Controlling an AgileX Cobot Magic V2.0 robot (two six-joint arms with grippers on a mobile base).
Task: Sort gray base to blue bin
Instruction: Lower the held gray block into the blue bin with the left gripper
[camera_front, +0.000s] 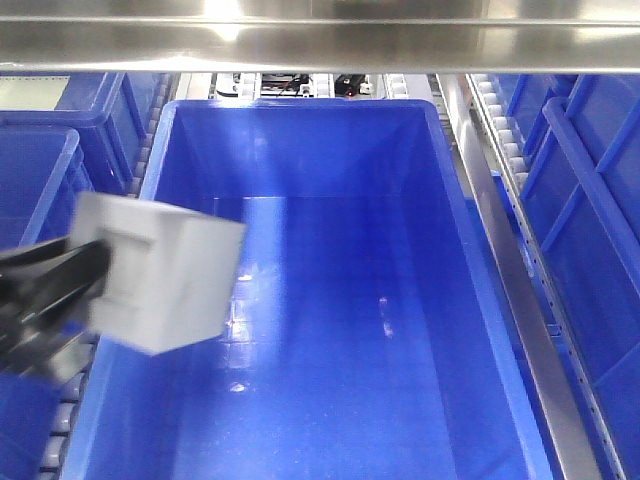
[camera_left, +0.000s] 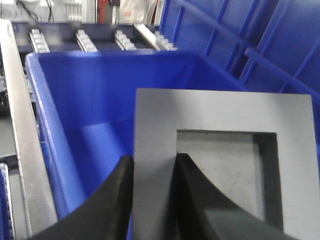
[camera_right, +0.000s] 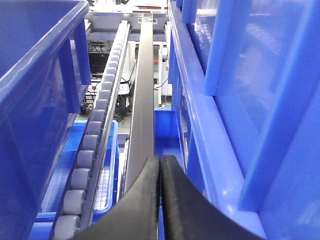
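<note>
The gray base (camera_front: 165, 270) hangs over the left rim of the blue bin (camera_front: 455, 200), held in the air by my left gripper (camera_front: 85, 275). In the left wrist view the gray base (camera_left: 220, 125) fills the right half, square recess facing the camera. My left gripper (camera_left: 154, 162) is shut on the base's left wall, one finger outside and one inside the recess. The blue bin (camera_left: 100, 85) lies open beyond and below. My right gripper (camera_right: 160, 162) is shut with nothing in it, pointing along a metal rail between bins.
More blue bins stand at the left (camera_front: 40, 170) and right (camera_front: 590, 250). Roller tracks (camera_front: 505, 150) and metal rails (camera_front: 520, 300) run between them. A steel shelf beam (camera_front: 320, 35) crosses overhead. The right wrist sees rollers (camera_right: 90, 145) and blue bin walls (camera_right: 240, 100).
</note>
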